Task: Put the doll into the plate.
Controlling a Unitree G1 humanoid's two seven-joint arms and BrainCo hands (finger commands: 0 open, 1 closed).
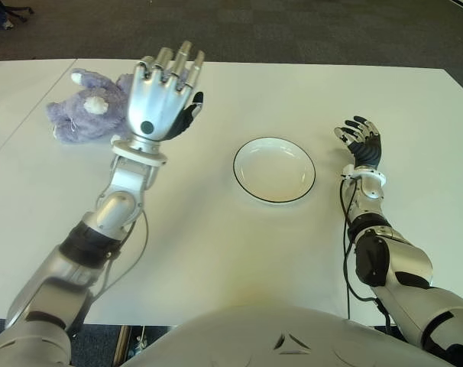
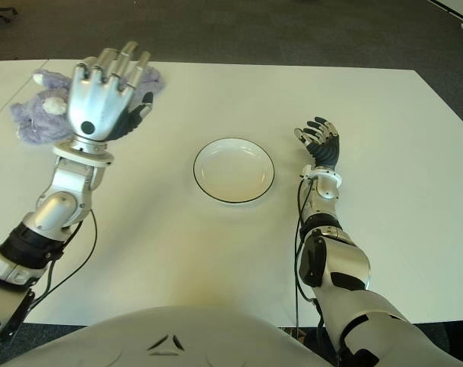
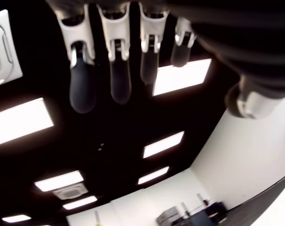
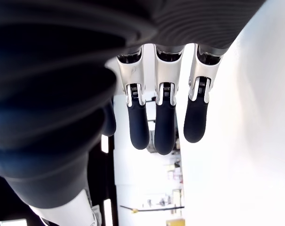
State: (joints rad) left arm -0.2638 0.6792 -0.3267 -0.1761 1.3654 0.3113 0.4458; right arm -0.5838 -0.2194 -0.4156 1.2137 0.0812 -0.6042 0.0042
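The left hand [image 1: 161,95] is raised above the far left part of the white table [image 1: 216,245], with its silver back turned toward the head camera and its fingers [image 1: 178,61] extended upward and slightly apart. The thumb projects to the right side of the palm. The left wrist view shows four straight fingers [image 3: 82,92] against ceiling lights, with nothing between them or against the palm. The hand holds nothing.

The soft lavender plush doll with white patches [image 1: 86,111] lies on the table at the far left, directly to the left of and partly behind the left hand. From the head camera, the hand overlaps the doll's right edge. Whether the two are in contact cannot be determined; the doll is not enclosed by the fingers.

The round white plate with a thin dark rim [image 1: 274,170] sits near the centre of the table, to the right of the left hand and well apart from the doll. Its interior is bare.

The right hand [image 1: 361,141] shows to the right of the plate, apart from it, palm side facing left and dark fingers [image 4: 165,127] loosely extended. It holds nothing.
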